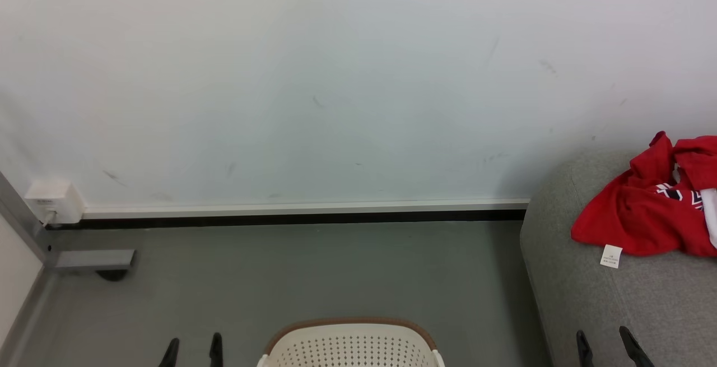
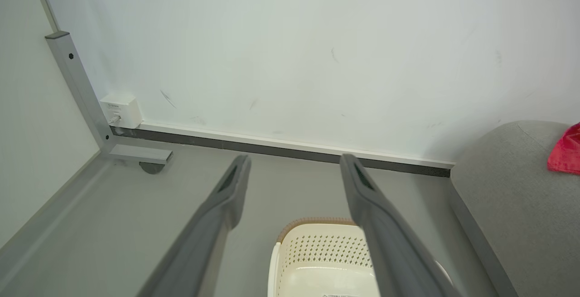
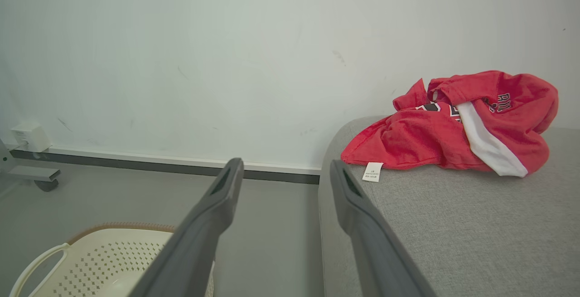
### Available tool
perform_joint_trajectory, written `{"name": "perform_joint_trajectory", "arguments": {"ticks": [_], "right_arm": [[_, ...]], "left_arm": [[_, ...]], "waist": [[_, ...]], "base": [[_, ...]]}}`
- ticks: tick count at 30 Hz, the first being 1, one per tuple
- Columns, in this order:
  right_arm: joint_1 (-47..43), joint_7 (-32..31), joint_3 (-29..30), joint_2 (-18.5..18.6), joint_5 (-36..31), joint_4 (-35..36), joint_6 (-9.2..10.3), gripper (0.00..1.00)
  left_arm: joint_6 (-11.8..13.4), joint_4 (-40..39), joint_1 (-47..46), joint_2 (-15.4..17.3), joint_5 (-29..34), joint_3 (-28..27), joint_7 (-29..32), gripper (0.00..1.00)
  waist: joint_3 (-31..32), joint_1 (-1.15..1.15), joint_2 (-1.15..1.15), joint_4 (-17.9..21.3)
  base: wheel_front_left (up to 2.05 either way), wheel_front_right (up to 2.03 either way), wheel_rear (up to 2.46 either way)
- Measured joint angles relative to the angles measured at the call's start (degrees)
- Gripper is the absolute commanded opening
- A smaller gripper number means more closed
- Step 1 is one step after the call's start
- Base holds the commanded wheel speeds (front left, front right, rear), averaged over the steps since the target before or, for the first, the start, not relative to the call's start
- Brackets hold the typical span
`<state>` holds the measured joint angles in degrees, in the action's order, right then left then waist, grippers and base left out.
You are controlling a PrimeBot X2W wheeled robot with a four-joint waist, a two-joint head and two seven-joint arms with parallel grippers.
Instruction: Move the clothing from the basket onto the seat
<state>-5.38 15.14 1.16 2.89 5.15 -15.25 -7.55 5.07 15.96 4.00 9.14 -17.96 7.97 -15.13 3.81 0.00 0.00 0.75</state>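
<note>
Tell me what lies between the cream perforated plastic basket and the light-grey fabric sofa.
Just a strip of bare grey floor separates the cream perforated plastic basket from the light-grey fabric sofa; the head view shows it plainly.

clothing (image 1: 644, 210) on the seat (image 1: 594, 300), seat right of the basket (image 1: 350, 344), wall (image 1: 336, 75) behind both

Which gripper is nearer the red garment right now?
The right gripper, open at the edge of the grey seat where the clothing lies. The left gripper, also open, is over bare floor left of the basket.
</note>
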Motion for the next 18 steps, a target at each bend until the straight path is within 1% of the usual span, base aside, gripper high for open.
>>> {"name": "perform_joint_trajectory", "arguments": {"ticks": [9,13,18], "right_arm": [[0.1,0.0,-0.3,0.0,0.8,-0.5,0.0,1.0],[0.3,0.0,-0.5,0.0,0.9,-0.9,0.0,1.0],[0.4,0.0,-0.5,0.0,1.0,-1.1,0.0,1.0]], "left_arm": [[-1.6,0.0,0.0,-1.7,2.5,-1.9,0.0,1.0],[-2.8,-0.3,0.0,-2.3,3.4,-2.3,0.0,1.0],[-3.3,-0.4,0.0,-2.8,4.3,-3.1,0.0,1.0]], "waist": [[0.0,0.0,0.0,-0.8],[0.1,0.0,0.0,-0.8],[0.2,0.0,0.0,-0.5]], "base": [[0.0,0.0,0.0],[0.0,0.0,0.0],[0.0,0.0,0.0]]}}
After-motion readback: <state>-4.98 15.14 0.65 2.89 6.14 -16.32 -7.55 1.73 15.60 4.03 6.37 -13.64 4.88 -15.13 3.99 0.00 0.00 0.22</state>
